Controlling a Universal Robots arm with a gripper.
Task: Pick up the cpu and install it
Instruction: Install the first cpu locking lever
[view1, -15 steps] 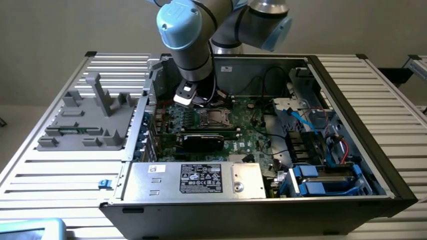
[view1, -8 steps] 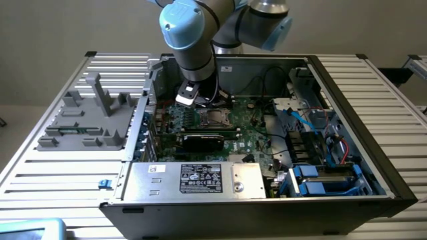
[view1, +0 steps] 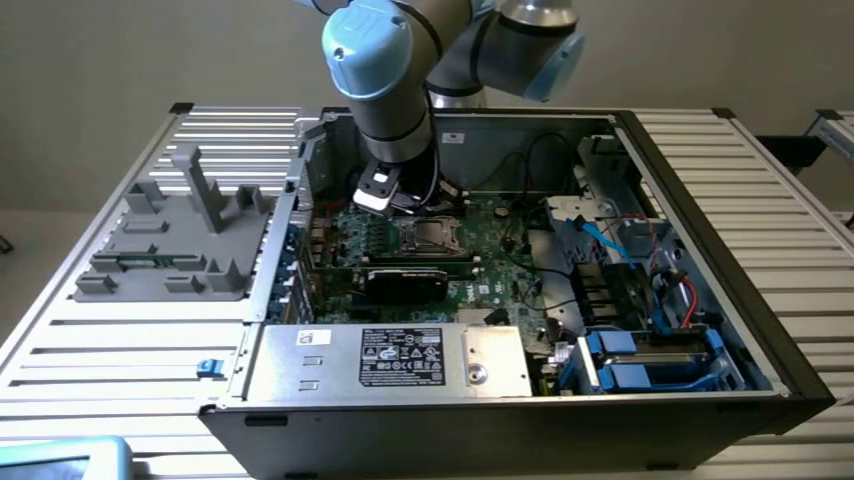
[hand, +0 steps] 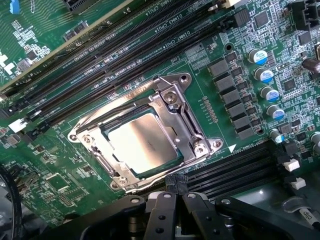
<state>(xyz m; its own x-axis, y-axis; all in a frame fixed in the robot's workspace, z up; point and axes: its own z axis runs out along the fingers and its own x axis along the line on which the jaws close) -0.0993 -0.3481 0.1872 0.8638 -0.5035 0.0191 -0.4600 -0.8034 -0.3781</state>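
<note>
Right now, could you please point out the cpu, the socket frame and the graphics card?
cpu (hand: 142, 145): wrist view, centre of its silver top.
socket frame (hand: 186, 123): wrist view, metal bar beside the cpu.
graphics card (view1: 407, 283): exterior view, its black housing.

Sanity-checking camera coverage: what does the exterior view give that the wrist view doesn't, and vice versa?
Exterior view adds: the arm reaching down into the open PC case, the power supply, the black graphics card, and the grey fixture tray on the exterior view's left.
Wrist view adds: the cpu lying inside the socket's metal frame, memory slots, and a row of capacitors.
Shared: the green motherboard and the socket.
</note>
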